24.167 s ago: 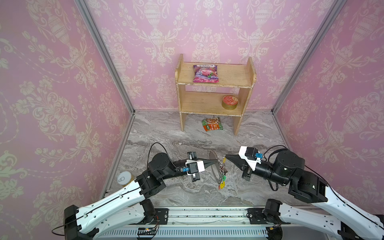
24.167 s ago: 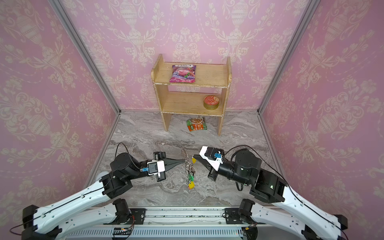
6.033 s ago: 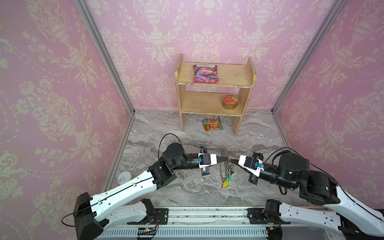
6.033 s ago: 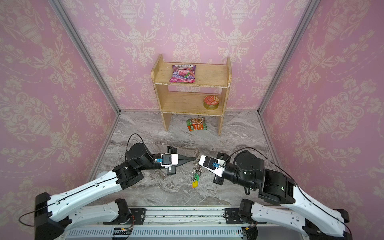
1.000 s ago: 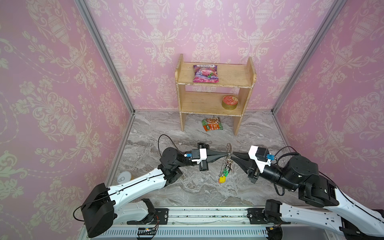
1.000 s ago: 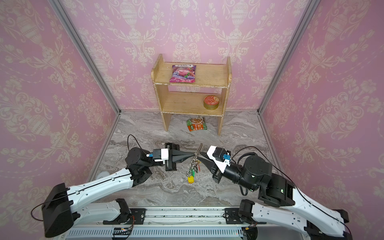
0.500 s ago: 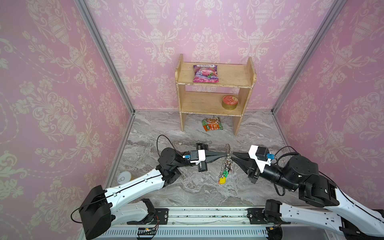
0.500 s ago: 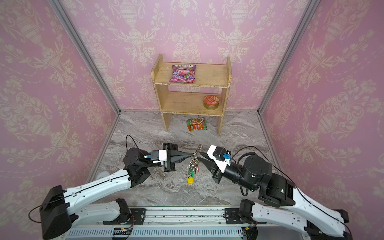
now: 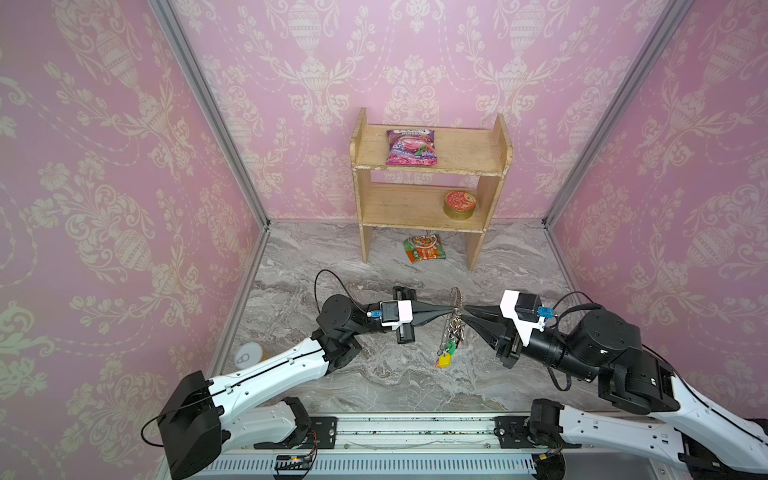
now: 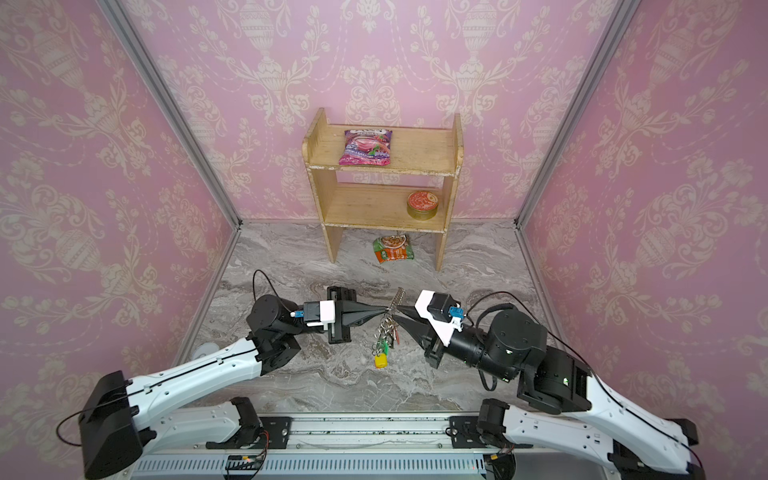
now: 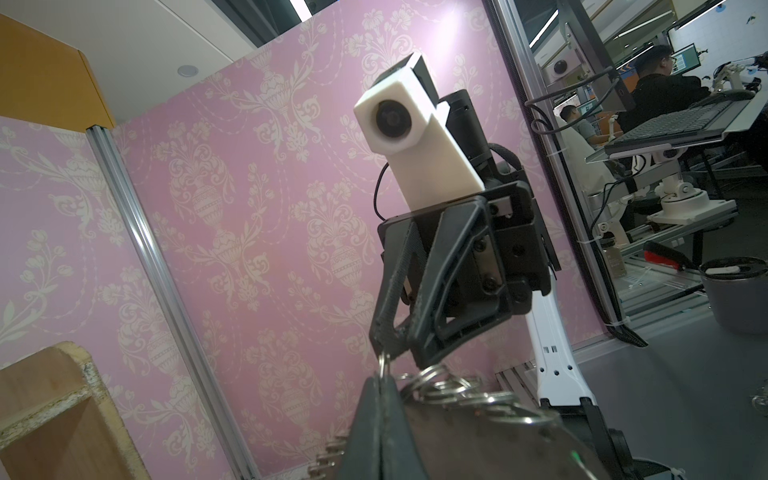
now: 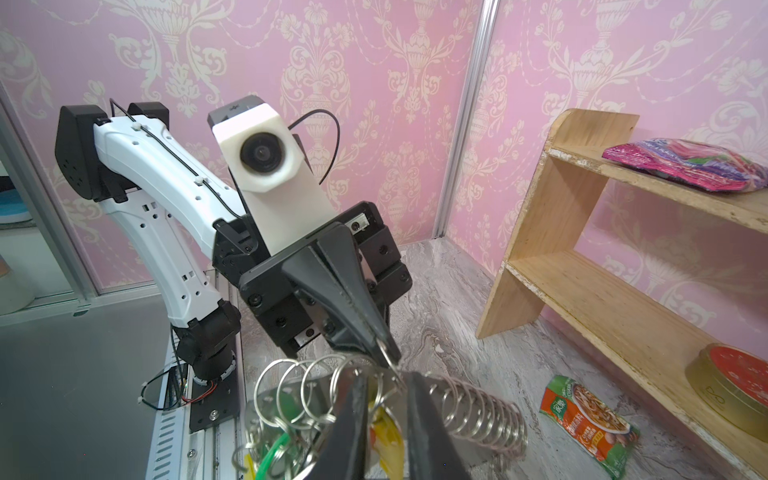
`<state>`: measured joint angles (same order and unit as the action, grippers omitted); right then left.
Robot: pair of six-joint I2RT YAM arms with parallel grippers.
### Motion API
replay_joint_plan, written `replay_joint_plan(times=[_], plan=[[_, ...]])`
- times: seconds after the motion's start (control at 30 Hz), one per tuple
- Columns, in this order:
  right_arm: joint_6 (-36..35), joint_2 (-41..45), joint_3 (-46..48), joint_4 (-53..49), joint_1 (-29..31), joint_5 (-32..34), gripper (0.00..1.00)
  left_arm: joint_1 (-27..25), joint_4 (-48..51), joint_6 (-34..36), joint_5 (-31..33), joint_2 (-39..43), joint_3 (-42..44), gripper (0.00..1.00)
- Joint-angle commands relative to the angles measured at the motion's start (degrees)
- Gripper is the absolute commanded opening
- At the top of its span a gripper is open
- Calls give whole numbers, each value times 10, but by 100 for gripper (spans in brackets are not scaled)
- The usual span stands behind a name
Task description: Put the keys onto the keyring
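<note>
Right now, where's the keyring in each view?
Top view: keyring centre, edge-on.
Top view: keyring centre, edge-on.
Left wrist: keyring foreground, band close to lens.
Right wrist: keyring foreground, loops fanned out.
Shared landmark: wooden shelf.

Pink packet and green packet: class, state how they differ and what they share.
The pink packet lies on the top board of the shelf; the green packet lies on the marble floor beneath it. The pink packet sits square; the green packet is skewed. Both are flat printed pouches.
</note>
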<state>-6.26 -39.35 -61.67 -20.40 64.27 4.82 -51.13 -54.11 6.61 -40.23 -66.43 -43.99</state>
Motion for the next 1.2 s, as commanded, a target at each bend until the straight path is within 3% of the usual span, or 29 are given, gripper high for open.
replay_joint_plan(times=[0.0,0.27,0.57,0.97,1.17], plan=[[16,-3,-19,-2,2,-12,19,2,-10,12,-6,18,-15,0],[27,0,-9,-15,2,2,18,1,-12,15,-2,24,-15,0],[33,2,5,-1,2,-12,10,2,-30,10,2,24,-15,0],[40,5,16,1,1,-17,14,2,-54,6,13,26,-10,0],[30,4,14,8,2,-20,9,2,-52,0,8,25,-13,0]])
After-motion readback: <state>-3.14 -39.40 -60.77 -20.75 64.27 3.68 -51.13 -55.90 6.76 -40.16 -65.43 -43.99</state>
